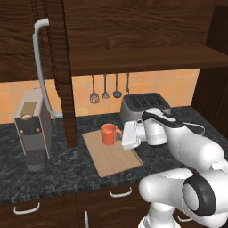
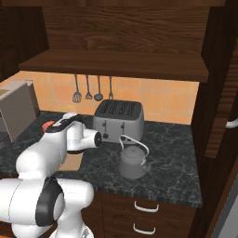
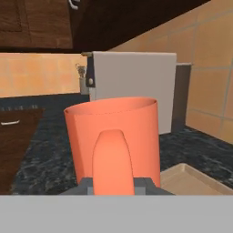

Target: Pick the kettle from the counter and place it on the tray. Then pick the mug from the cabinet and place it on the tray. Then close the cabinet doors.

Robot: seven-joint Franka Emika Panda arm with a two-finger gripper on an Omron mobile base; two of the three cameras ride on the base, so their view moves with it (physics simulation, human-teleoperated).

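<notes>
My gripper (image 1: 121,136) is shut on the side loop handle of the orange-red mug (image 1: 108,133), holding it upright over the far end of the tan wooden tray (image 1: 113,158). Whether the mug's base touches the tray I cannot tell. In the hand view the mug (image 3: 113,136) stands close in front, with its handle between my fingertips (image 3: 143,184) and a corner of the tray (image 3: 191,179) at the lower right. The dark grey kettle (image 2: 133,160) stands on the black speckled counter (image 2: 176,158), in front of the toaster and right of my arm. One cabinet door (image 1: 62,67) hangs open.
A grey toaster (image 1: 144,106) stands behind the tray against the tiled wall. A boxy coffee machine (image 1: 32,129) sits at the left of the counter. Utensils (image 1: 105,89) hang on the wall. Another open cabinet door with a bar handle (image 2: 231,123) is at the right.
</notes>
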